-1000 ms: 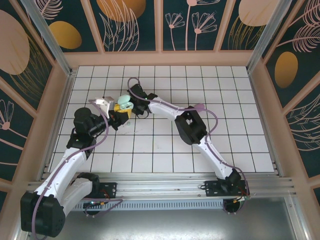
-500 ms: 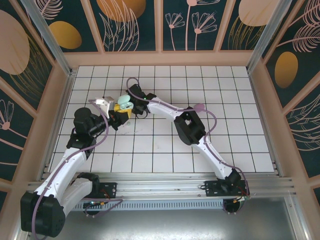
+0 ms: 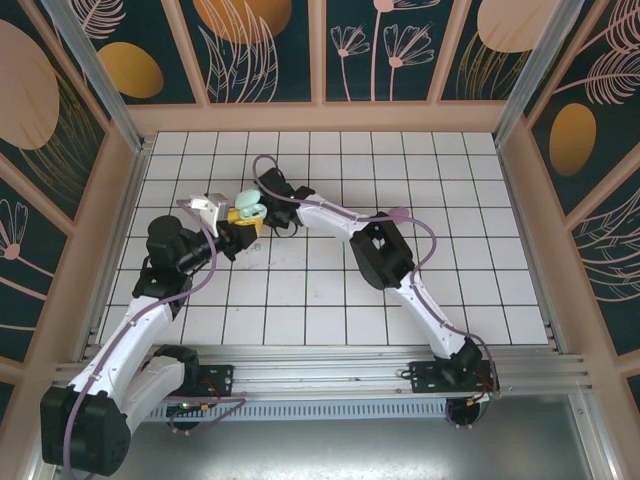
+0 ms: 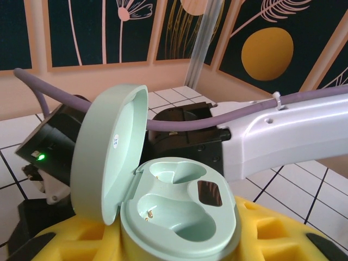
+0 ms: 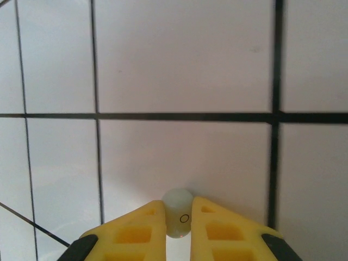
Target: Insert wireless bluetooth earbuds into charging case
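My left gripper (image 4: pixel 176 247) is shut on the base of a pale mint-green charging case (image 4: pixel 182 217). The yellow fingers (image 4: pixel 274 236) clamp it from both sides. Its lid (image 4: pixel 109 157) stands open to the left, and both wells are empty. In the top view the case (image 3: pixel 247 207) sits at the left middle of the floor, with the right arm's wrist (image 3: pixel 277 190) just beside it. My right gripper (image 5: pixel 179 217) is closing on one pale mint-green earbud (image 5: pixel 178 209) on the white tiles.
The right arm's white link (image 4: pixel 283 136) and its purple cable (image 4: pixel 179 122) pass close behind the case. A small pale speck (image 3: pixel 256 247) lies on the tile just in front of the case. Black grout lines (image 5: pixel 185 116) cross the floor under the right gripper.
The left gripper keeps its hold and place. The right gripper closes further and shifts very slightly.
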